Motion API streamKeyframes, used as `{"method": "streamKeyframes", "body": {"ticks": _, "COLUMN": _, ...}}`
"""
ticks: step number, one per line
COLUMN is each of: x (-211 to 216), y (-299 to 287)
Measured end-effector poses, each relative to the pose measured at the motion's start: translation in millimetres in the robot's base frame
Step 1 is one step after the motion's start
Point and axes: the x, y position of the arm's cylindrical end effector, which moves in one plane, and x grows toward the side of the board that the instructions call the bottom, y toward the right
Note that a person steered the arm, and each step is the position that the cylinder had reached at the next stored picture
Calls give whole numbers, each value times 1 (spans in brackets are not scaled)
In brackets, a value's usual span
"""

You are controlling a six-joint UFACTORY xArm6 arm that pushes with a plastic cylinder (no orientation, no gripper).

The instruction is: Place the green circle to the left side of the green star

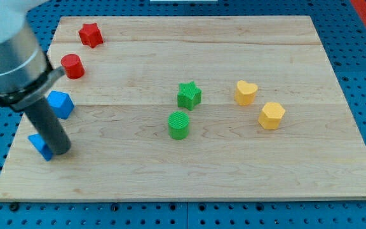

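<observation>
The green circle (178,124) stands near the board's middle, just below and slightly left of the green star (188,95); a small gap separates them. My tip (60,151) is at the board's left side, far left of both green blocks. It rests against a small blue block (39,145), which the rod partly hides.
A blue block (61,104) sits left, behind the rod. A red cylinder (72,66) and a red star (90,34) are at the upper left. A yellow heart (245,92) and a yellow block (271,115) lie right. The wooden board (189,178) ends near the view's bottom.
</observation>
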Motion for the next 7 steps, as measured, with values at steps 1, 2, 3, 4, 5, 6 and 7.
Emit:
{"method": "streamKeyframes", "body": {"ticks": 1, "x": -10, "y": 8}}
{"method": "streamKeyframes", "body": {"ticks": 2, "x": 1, "y": 90}}
{"method": "streamKeyframes", "body": {"ticks": 3, "x": 4, "y": 161}}
{"method": "streamKeyframes", "body": {"ticks": 4, "x": 3, "y": 205}}
{"method": "streamKeyframes", "body": {"ticks": 5, "x": 3, "y": 228}}
{"method": "streamKeyframes", "body": {"ticks": 6, "x": 1, "y": 226}}
{"method": "streamKeyframes", "body": {"ticks": 7, "x": -16, "y": 218}}
